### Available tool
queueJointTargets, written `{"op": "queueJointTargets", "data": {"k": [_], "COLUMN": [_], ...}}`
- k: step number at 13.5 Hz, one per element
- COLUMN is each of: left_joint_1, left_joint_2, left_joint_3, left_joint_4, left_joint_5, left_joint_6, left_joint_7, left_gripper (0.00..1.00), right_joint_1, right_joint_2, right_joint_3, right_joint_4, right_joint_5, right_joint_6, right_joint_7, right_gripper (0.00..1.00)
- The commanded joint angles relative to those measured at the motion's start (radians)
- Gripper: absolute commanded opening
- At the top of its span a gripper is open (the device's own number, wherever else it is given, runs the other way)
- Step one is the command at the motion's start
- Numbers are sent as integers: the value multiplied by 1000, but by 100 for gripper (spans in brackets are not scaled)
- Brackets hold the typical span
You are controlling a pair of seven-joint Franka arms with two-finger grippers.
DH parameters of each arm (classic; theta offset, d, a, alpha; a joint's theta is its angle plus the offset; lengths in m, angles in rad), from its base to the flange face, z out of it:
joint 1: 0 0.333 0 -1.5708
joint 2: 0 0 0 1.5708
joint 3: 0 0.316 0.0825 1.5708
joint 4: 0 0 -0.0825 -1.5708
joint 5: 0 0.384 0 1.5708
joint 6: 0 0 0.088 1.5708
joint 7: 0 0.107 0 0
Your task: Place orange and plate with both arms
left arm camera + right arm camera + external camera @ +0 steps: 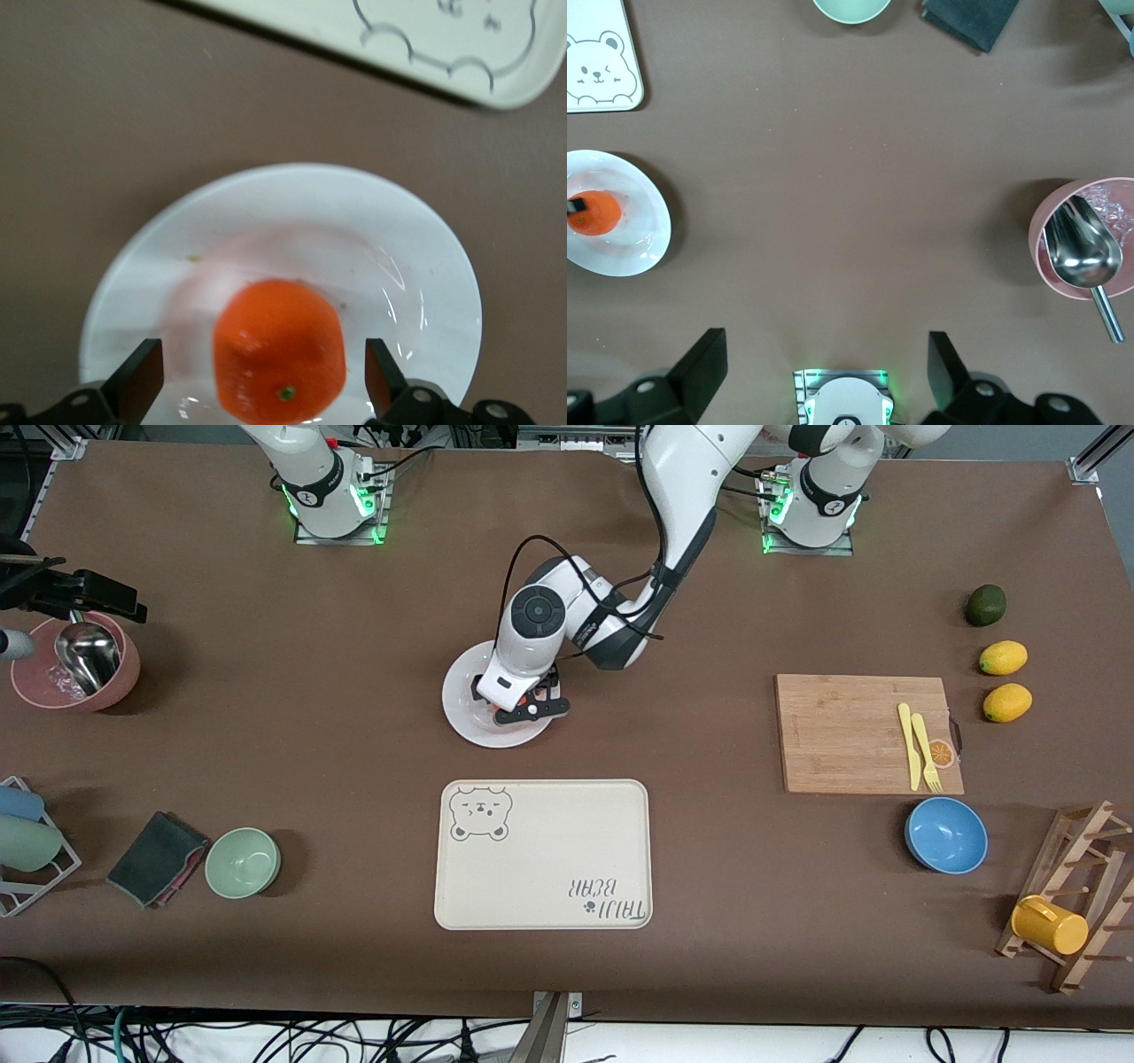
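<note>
The white plate (pixel 468 691) lies at the table's middle, farther from the front camera than the cream bear tray. The orange (pixel 279 350) sits on the plate (pixel 354 230). My left gripper (pixel 523 707) is low over the plate and hides most of the orange in the front view. Its fingers are open (pixel 261 381), one on each side of the orange, with a gap on both sides. My right gripper (pixel 824 372) is open and empty, held high over the table. From there I see the plate (pixel 633 243) and the orange (pixel 598 214).
The bear tray (pixel 542 855) lies just nearer the camera than the plate. A cutting board (pixel 850 733) with yellow cutlery, two lemons (pixel 1003 657), a blue bowl (pixel 946 834) and a mug rack are toward the left arm's end. A pink bowl with a scoop (pixel 75 662), a green bowl (pixel 243 862) and a cloth are toward the right arm's end.
</note>
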State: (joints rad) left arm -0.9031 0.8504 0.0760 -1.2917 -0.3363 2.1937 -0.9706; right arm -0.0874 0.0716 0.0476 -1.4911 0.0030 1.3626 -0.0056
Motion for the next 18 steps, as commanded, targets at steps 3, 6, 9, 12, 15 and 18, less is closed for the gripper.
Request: {"op": "queueJointTargets", "data": {"k": [3,6,9,12,15,18], "left_joint_1": [238,421,593,739,812,817], "left_joint_2": [-157,-203,-223,-270,-312,-356], "left_joint_3": [15,21,21,21,21,41], "left_joint_4": [-11,-11,-11,-9,-9,-11], "left_joint_5": [-17,31,132,209,273,277], "left_joint_6": [-308,-449,-541,-584,-585,-586], "left_joint_7": [140,341,603,818,927,929], "left_gripper": [100,100,100,100,100,100], "right_joint_1": [-3,-3,-2,-3,-3,-3], "right_joint_2": [7,7,7,7,1,-9], "right_joint_3": [-2,0,1,1,0,-2], "right_joint_4": [23,22,20,15,-6,-11], "right_joint_5": [15,15,15,15,2,6], "right_joint_6": [4,35,68,104,102,78], "right_joint_7": [1,1,3,1,-1,4], "right_gripper": [100,100,100,100,100,100]}}
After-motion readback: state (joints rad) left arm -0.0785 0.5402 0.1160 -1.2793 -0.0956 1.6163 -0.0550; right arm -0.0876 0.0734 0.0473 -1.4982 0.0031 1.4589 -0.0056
